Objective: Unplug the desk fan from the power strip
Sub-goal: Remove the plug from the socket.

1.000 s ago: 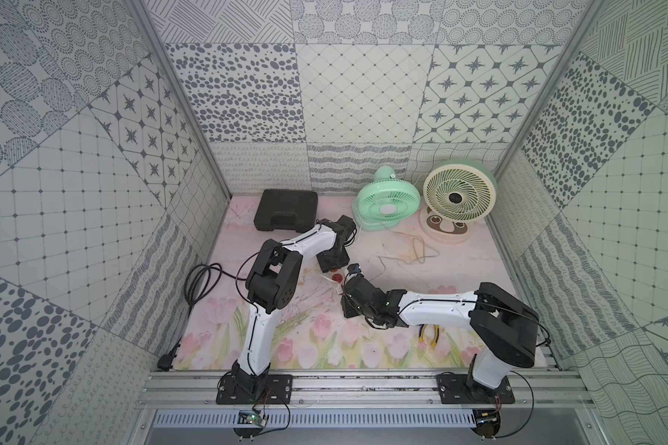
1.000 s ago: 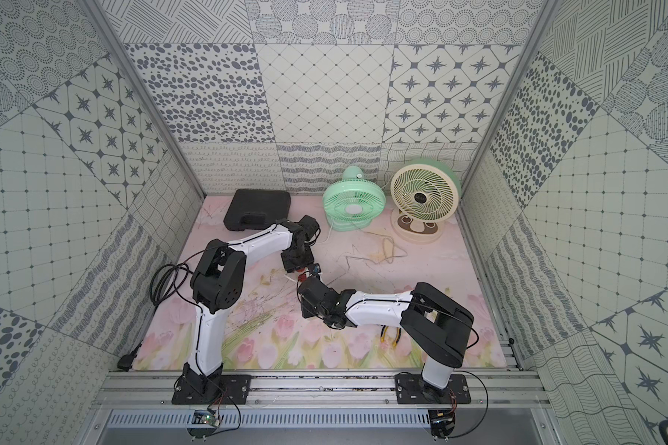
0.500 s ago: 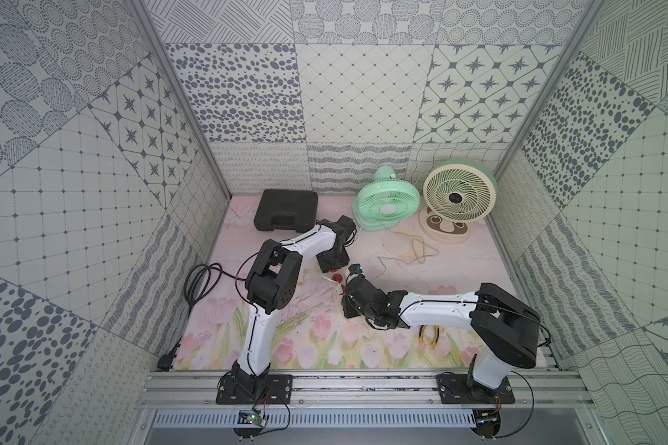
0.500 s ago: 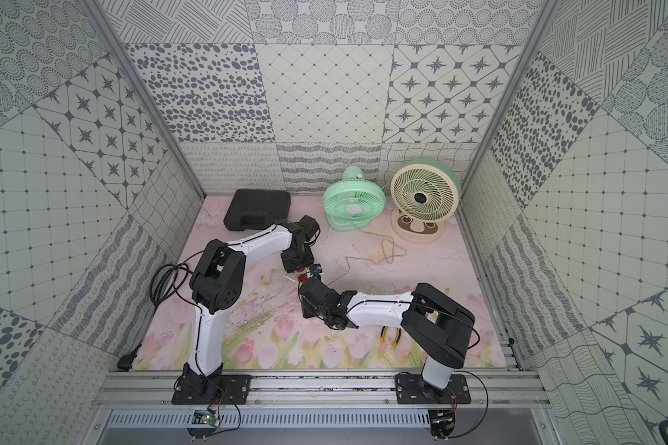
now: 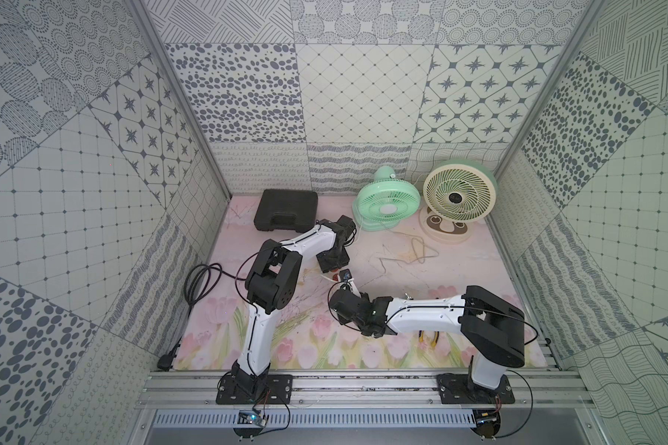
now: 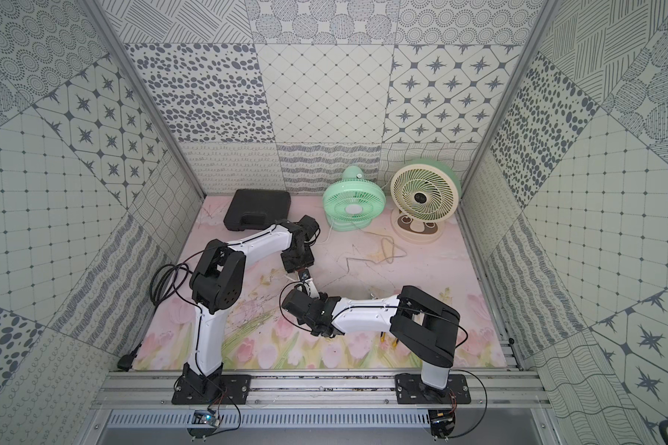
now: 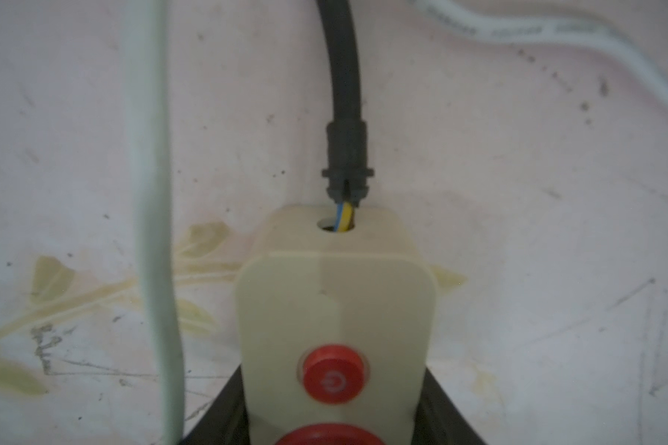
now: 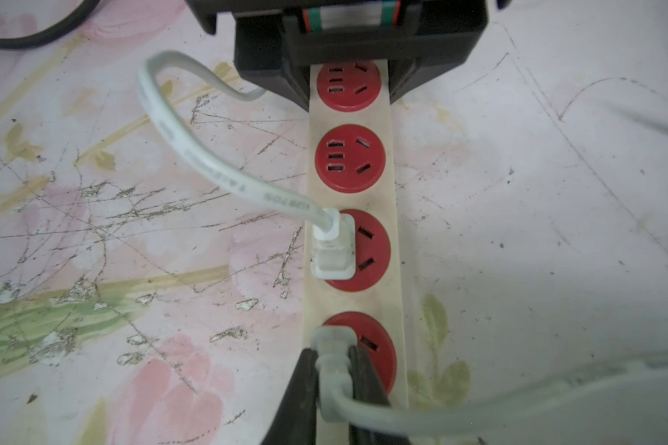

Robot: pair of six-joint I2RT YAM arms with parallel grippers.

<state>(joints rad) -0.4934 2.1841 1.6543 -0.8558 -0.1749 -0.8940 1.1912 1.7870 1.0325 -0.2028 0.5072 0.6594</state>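
Observation:
The cream power strip (image 8: pixel 350 117) lies flat on the mat, its red sockets in a row. My left gripper (image 7: pixel 334 408) is shut across its button end, one black jaw on each side, with the red button (image 7: pixel 332 373) and black cord (image 7: pixel 342 77) just beyond. My right gripper (image 8: pixel 334 370) is shut on a pale grey plug (image 8: pixel 330 346) seated in the end socket. A white plug (image 8: pixel 334 250) sits in the neighbouring socket. A mint fan (image 5: pixel 387 207) and a cream fan (image 5: pixel 459 196) stand at the back. I cannot tell which cord belongs to which fan.
A black case (image 5: pixel 286 210) lies at the back left. The strip's black cord coils (image 5: pixel 199 285) by the left wall. Thin fan cords (image 5: pixel 409 254) loop across the mat's middle. Yellow-handled pliers (image 5: pixel 429 337) lie under my right arm. Patterned walls close three sides.

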